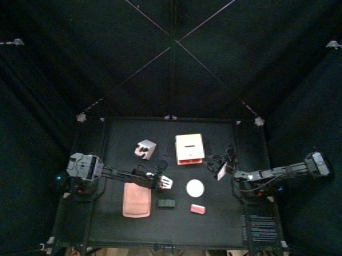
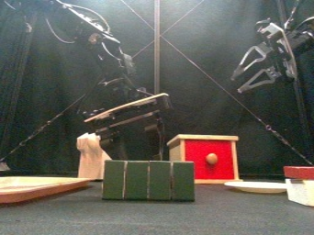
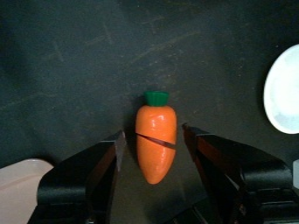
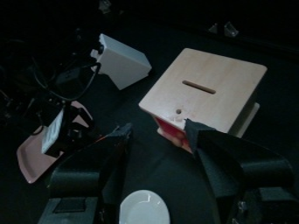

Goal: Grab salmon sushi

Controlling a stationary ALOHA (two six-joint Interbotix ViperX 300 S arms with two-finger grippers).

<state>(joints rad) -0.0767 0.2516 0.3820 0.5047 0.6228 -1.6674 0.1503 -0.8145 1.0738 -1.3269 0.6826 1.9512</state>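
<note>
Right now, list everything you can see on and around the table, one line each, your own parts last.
salmon sushi: one, pinkish-red, near the table's front edge, right of middle.
carrot: one, orange with a green top, lying on the table between the left gripper's jaws.
white plate: one, white, mid-table, behind the sushi.
red box: one, red front with a pale wooden top, toward the table's back.
pink slab: one, pale pink, front left.
green block: one, dark green, at the front, between slab and sushi.
white block: one, whitish, back left.
left gripper: one, black, open around the carrot.
right gripper: one, black, open, raised above the table.
</note>
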